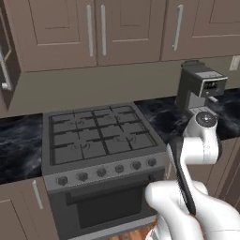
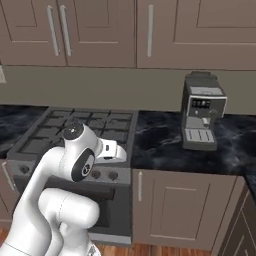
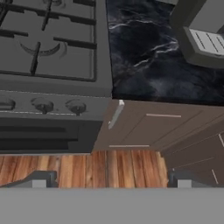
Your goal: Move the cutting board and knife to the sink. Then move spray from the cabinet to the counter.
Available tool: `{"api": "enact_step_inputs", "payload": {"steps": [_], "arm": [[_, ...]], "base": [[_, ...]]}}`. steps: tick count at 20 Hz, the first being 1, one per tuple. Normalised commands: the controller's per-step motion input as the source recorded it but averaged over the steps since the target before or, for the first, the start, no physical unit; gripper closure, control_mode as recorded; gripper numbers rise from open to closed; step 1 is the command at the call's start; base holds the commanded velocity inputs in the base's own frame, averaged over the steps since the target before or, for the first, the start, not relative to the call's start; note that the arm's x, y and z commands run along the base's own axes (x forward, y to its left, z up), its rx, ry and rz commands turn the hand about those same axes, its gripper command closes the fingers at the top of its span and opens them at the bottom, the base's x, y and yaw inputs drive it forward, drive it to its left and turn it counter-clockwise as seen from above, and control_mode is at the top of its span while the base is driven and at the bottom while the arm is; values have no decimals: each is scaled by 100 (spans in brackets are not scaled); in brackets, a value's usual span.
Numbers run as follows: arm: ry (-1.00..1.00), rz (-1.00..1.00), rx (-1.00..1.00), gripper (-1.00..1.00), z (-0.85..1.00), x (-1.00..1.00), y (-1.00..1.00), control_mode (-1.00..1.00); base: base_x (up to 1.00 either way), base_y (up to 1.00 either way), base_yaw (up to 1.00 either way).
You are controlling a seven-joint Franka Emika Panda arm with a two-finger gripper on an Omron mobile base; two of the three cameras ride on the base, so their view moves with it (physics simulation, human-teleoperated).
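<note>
Counter point(image 2: 160, 142) of black marble runs on both sides of a grey stove point(image 1: 101, 136), with a coffee machine point(image 2: 201, 117) standing on it at about 2 o'clock from the stove in the right base view. Brown wall cabinets point(image 1: 93, 28) hang above, doors shut across their fronts except an open one at the far left. The white arm point(image 2: 75, 160) is folded in front of the stove. In the hand view the end effector point(image 3: 111, 179) is released, its two dark fingertips point(image 3: 41, 179) spread wide with nothing between them, hanging over wooden floor point(image 3: 87, 168) before a brown lower cabinet door point(image 3: 140, 129). From there the stove's knobs point(image 3: 43, 105) lie at 10 o'clock and the coffee machine's base at 1 o'clock.
</note>
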Motion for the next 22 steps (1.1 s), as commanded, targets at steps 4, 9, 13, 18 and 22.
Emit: {"api": "enact_step_inputs", "payload": {"steps": [4, 9, 13, 18, 22], "arm": [[0, 0, 0, -100, 0, 0, 0, 100], [0, 0, 0, -100, 0, 0, 0, 100], [0, 0, 0, -100, 0, 0, 0, 100], [0, 0, 0, -100, 0, 0, 0, 100], [0, 0, 0, -100, 0, 0, 0, 100]], "base": [[-58, 32, 0], [-56, 44, -1], [-33, 71, -7], [-18, 75, -10], [-8, 77, -8]]}}
